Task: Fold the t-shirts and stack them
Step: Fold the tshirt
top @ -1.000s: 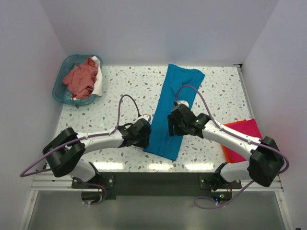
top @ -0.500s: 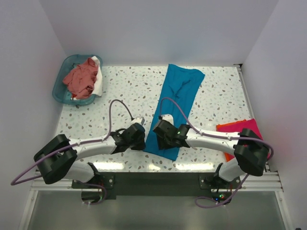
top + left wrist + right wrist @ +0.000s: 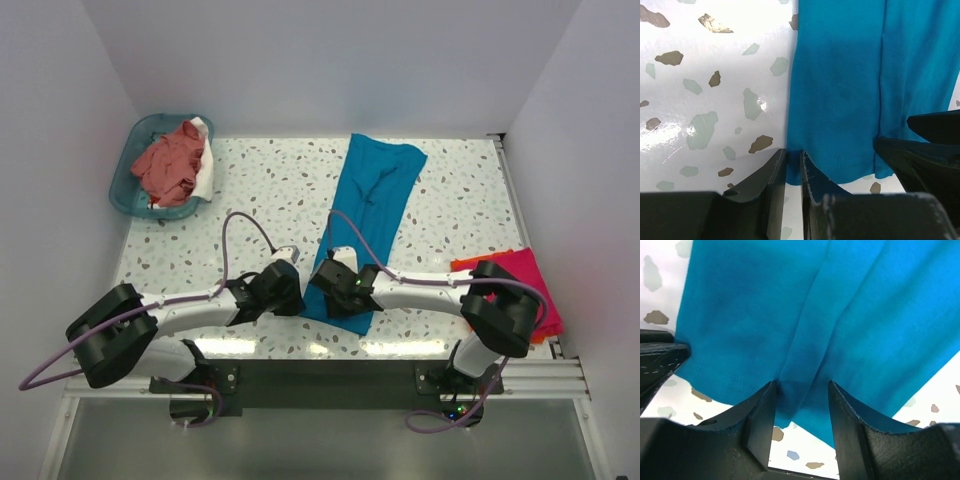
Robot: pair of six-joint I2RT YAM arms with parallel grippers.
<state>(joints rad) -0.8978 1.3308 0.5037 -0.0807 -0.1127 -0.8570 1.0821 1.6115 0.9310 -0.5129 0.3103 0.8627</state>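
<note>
Teal-blue t-shirt (image 3: 372, 195) flat on tabletop (image 3: 270, 185), long axis near-to-far, far end leaning right. Left gripper (image 3: 792, 172) pinches near-left hem corner; right gripper (image 3: 802, 402) spread, straddling hem fold.

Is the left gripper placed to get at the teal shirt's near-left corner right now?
Probably yes. The left gripper sits at that corner of the teal t-shirt, the cloth edge between its narrowly parted fingers, with nothing in the way. The right gripper straddles a fold alongside, apart.
</note>
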